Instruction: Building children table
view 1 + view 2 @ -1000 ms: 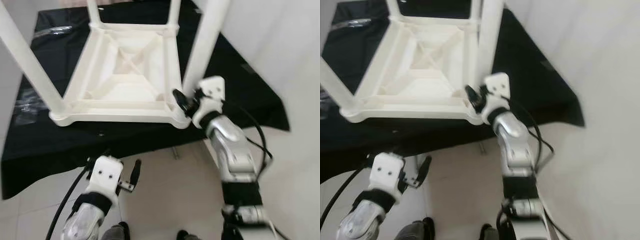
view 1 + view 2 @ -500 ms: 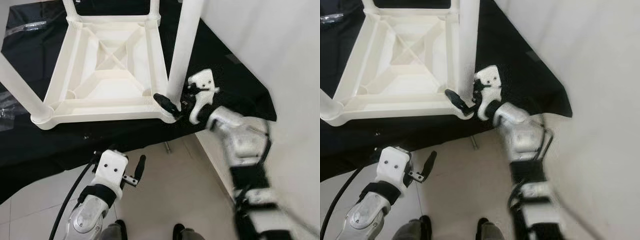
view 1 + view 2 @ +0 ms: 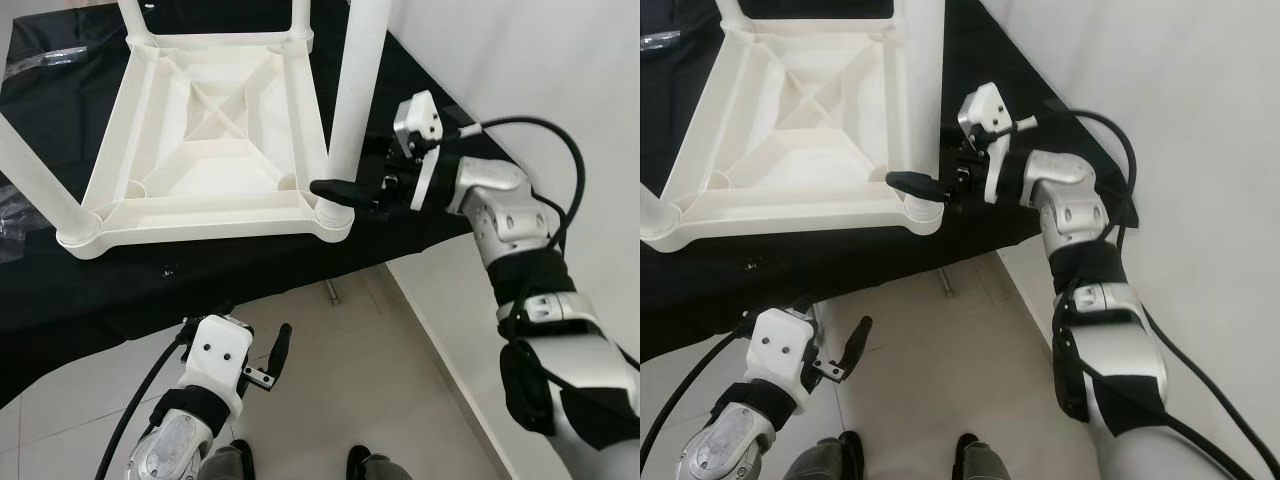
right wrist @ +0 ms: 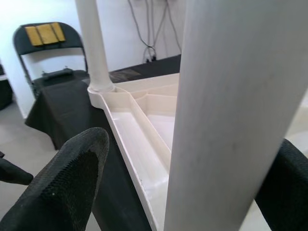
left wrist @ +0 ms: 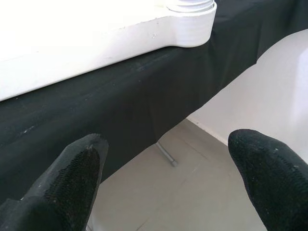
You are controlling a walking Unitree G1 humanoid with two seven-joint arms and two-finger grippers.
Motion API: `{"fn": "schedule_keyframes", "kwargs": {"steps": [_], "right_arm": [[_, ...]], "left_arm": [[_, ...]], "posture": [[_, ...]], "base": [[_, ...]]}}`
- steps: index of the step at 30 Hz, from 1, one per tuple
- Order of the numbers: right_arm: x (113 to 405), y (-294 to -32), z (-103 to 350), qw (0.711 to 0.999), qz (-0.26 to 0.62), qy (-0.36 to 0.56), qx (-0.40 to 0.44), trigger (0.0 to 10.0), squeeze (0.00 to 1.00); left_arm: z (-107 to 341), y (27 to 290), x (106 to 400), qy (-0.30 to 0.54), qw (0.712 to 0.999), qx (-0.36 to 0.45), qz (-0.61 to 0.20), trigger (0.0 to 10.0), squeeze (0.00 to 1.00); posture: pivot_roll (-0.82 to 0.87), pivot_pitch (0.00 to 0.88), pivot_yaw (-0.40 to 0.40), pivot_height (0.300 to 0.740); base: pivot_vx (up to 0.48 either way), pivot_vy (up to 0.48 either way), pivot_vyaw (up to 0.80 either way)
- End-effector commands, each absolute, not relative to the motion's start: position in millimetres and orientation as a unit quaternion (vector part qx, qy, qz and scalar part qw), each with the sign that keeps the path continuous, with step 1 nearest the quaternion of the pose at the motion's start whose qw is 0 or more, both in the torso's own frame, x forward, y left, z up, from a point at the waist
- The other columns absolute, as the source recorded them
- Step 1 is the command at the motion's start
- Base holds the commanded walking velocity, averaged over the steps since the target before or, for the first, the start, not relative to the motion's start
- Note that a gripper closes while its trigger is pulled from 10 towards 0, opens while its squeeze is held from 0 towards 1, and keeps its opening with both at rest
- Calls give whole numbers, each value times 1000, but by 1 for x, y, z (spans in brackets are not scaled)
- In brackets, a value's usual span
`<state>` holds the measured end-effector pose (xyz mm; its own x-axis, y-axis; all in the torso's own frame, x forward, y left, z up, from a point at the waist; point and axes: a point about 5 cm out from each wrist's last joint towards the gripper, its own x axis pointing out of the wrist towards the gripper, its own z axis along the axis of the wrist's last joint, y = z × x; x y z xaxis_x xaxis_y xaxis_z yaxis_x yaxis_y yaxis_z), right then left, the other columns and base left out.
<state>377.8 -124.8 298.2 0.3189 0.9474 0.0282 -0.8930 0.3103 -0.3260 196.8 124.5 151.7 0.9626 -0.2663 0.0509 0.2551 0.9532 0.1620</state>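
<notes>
Right gripper [image 3: 345, 195], on our bent arm, reaches sideways with fingers spread around the nearest leg [image 3: 352, 95] of the upturned white children table [image 3: 215, 150], which lies on the black-draped counter [image 3: 440, 180]. Our left gripper [image 3: 270, 358] is held out level in front of the counter, fingers apart.

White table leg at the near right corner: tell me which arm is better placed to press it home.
Right. The right gripper already brackets that leg, fingers open on either side near its socket. The left gripper is held out level over the floor, a little above and in front of the black-draped tabletop edge.
</notes>
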Motion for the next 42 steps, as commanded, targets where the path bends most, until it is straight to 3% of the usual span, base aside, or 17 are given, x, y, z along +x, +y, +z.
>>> {"fn": "schedule_keyframes", "kwargs": {"steps": [1,5,6,8,9,22,25,29,34,36,42], "right_arm": [[378,-122,298,790,589,-111,-130,10000,0],[380,-119,299,783,598,-111,-130,10000,0],[379,-117,299,773,612,-106,-129,4667,0],[379,-117,299,769,617,-104,-129,4667,0],[378,-117,298,761,628,-99,-129,0,0],[379,-120,295,743,650,-89,-130,0,0],[382,-120,290,767,620,-94,-136,0,0],[393,-115,243,915,391,-34,-92,0,0],[383,-106,218,954,298,4,-36,0,0],[360,-85,200,969,247,16,11,0,0],[349,-51,206,973,231,-5,7,0,0]], "left_arm": [[149,123,191,-22,987,69,-141,10000,0],[149,122,186,-19,988,68,-140,10000,0],[150,122,184,-18,988,68,-139,10000,0],[150,122,184,-18,988,68,-139,10000,0],[150,123,183,-17,988,69,-139,10000,0],[151,123,178,-12,988,67,-136,10000,0],[151,124,178,-11,989,66,-135,10000,0],[150,125,180,-11,989,65,-132,10000,0],[150,125,181,-11,989,66,-132,10000,0],[149,126,185,-12,988,70,-136,10000,0],[146,127,195,-14,987,76,-138,10000,0]], "posture": [[175,313,-42,740],[183,325,-44,740],[187,331,-44,740],[187,331,-44,740],[187,335,-44,740],[182,349,-48,740],[171,345,-54,740],[160,331,-61,740],[155,326,-57,740],[146,300,-47,740],[137,252,-42,740]], "base": [[0,0,0],[0,0,0],[0,0,0],[0,0,0],[0,0,0],[0,0,0],[0,0,0],[0,0,0],[0,0,0],[0,0,0],[0,0,0]]}}
